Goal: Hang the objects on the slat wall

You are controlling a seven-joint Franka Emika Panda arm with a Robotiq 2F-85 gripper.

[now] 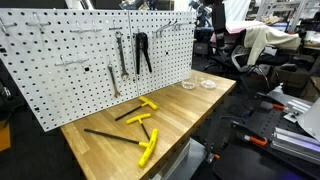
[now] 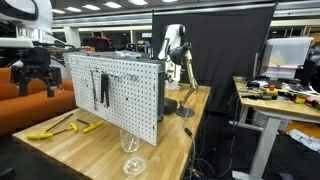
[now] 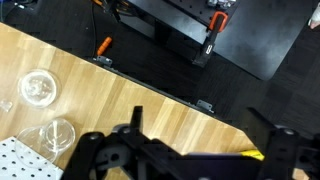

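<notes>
Three T-shaped tools with yellow handles and black shafts lie on the wooden table in front of the white pegboard [image 1: 70,75]: one nearest the board [image 1: 146,104], one in the middle [image 1: 141,123] and one at the front [image 1: 148,148]. All of their yellow handles [image 2: 45,131] [image 2: 86,126] show in an exterior view. My gripper [image 2: 35,78] hangs high above the table, in front of the pegboard [image 2: 115,95]. In the wrist view its fingers [image 3: 195,115] are spread wide and empty. A yellow handle tip [image 3: 255,155] peeks out below them.
Black-handled pliers [image 1: 142,52] and grey wrenches [image 1: 119,55] hang on the pegboard. Clear plastic cups [image 1: 188,85] [image 1: 208,84] stand near the table's end; they also show in the wrist view [image 3: 40,87]. Clamps [image 3: 103,46] sit on the edge of the black table beside the wooden one. Chairs and desks stand beyond.
</notes>
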